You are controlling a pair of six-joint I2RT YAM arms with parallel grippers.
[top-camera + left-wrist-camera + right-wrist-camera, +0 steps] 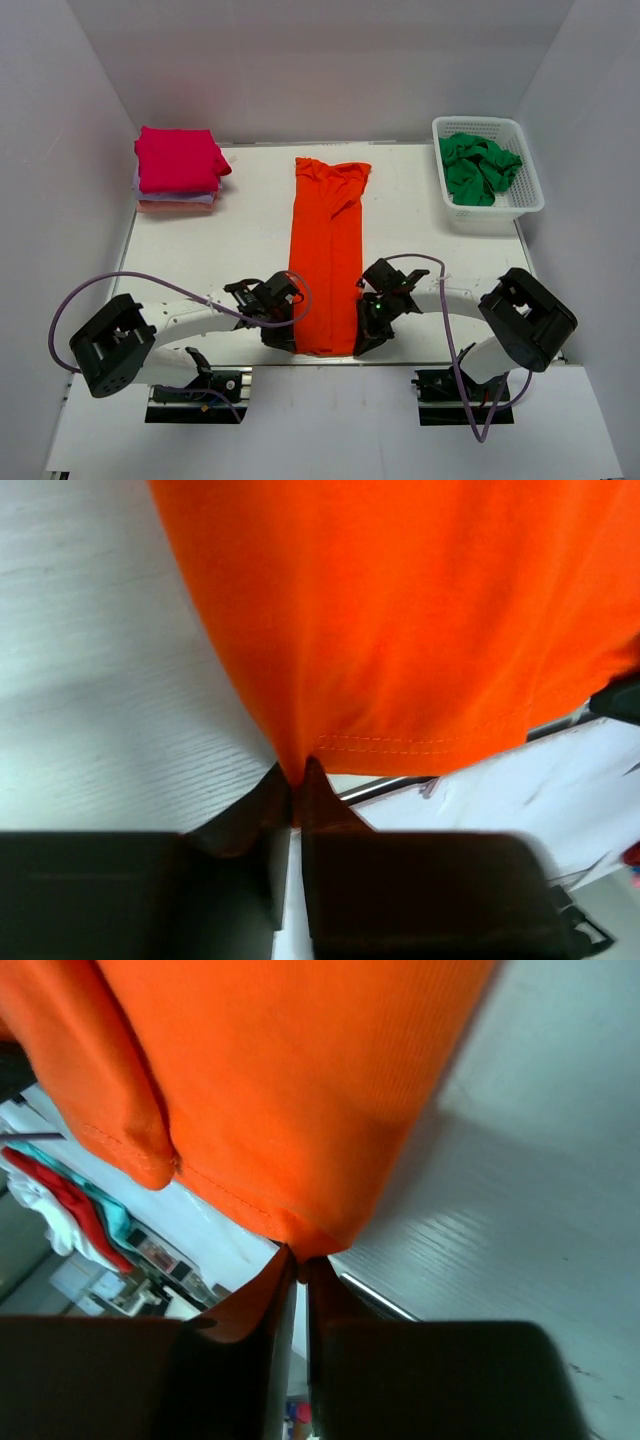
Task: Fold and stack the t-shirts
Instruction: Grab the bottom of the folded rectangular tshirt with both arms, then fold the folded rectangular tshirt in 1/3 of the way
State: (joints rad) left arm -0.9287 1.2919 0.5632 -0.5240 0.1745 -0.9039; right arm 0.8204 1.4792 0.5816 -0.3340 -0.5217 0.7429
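Note:
A bright orange-red t-shirt point(327, 250) lies folded into a long narrow strip down the middle of the table. My left gripper point(281, 338) is shut on its near left hem corner point(297, 765). My right gripper point(366, 340) is shut on its near right hem corner point(300, 1245). Both hold the hem at the table's near edge. A stack of folded t-shirts point(178, 168), magenta on top with pale lilac and pink below, sits at the far left. A crumpled green t-shirt point(480, 166) lies in a basket.
A white slatted basket point(528, 180) stands at the far right. White walls enclose the table on three sides. The table's near edge point(330, 364) runs close by both grippers.

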